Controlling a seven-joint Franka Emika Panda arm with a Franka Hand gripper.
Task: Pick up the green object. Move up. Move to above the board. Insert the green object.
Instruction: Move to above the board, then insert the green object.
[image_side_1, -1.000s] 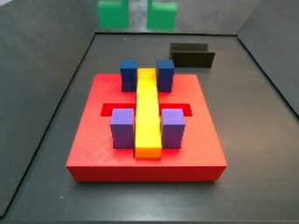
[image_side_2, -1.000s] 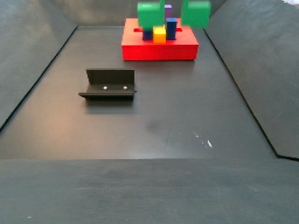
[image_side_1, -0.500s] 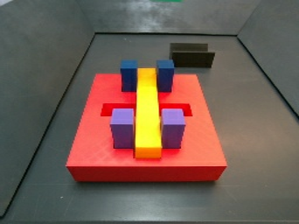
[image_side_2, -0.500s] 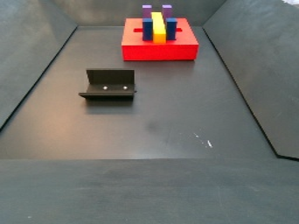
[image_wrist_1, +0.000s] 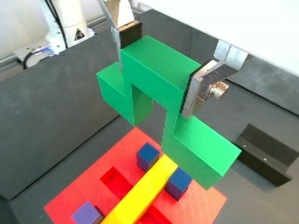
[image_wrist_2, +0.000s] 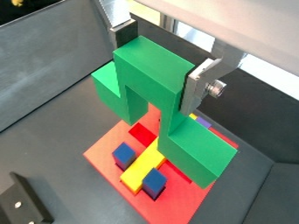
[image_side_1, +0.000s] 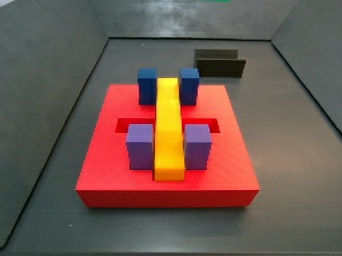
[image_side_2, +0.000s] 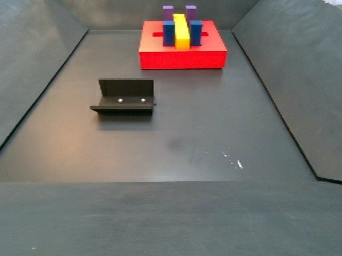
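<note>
**Green piece held in the gripper high above the red board**

In both wrist views the gripper (image_wrist_1: 163, 72) (image_wrist_2: 163, 70) is seen clamped on the green object (image_wrist_1: 158, 105) (image_wrist_2: 158, 109). The two flat silver fingers (image_wrist_1: 205, 87) (image_wrist_2: 202, 90) are pressed against opposite faces of the raised middle cube, so the jaws are parted only by the width of that cube. The two lower cubes of the piece hang down on either side of the grasp, forming an arch shape. The piece is held clear in the air, touching nothing but the fingers.

Below the held piece, the board (image_wrist_1: 87, 179) (image_wrist_2: 105, 150) is seen: a flat red slab with recessed slots. A long yellow bar (image_wrist_1: 140, 197) (image_wrist_2: 145, 164) lies along its middle, with blue blocks (image_wrist_1: 147, 157) (image_wrist_2: 124, 155) beside it. In a wrist view a purple block (image_wrist_1: 84, 214) is visible near one end of the bar.

In one side view only a sliver of the green piece can be seen, at the top edge; in the other neither the gripper nor the green piece can be seen. The board (image_side_1: 107, 175) (image_side_2: 158, 58) rests on a dark grey floor (image_side_1: 287, 150) (image_side_2: 174, 140), which is enclosed by dark sloping walls. In a side view two blue blocks (image_side_1: 148, 83) stand at the far end of the yellow bar (image_side_1: 168, 125) and two purple blocks (image_side_1: 140, 148) flank its near end. The fixture (image_side_1: 219, 63) (image_side_2: 124, 97), a dark L-shaped bracket, stands on the floor, well apart from the board; it is also seen in a wrist view (image_wrist_1: 267, 153). A few small pale marks (image_side_2: 230, 159) show on the floor.
</note>
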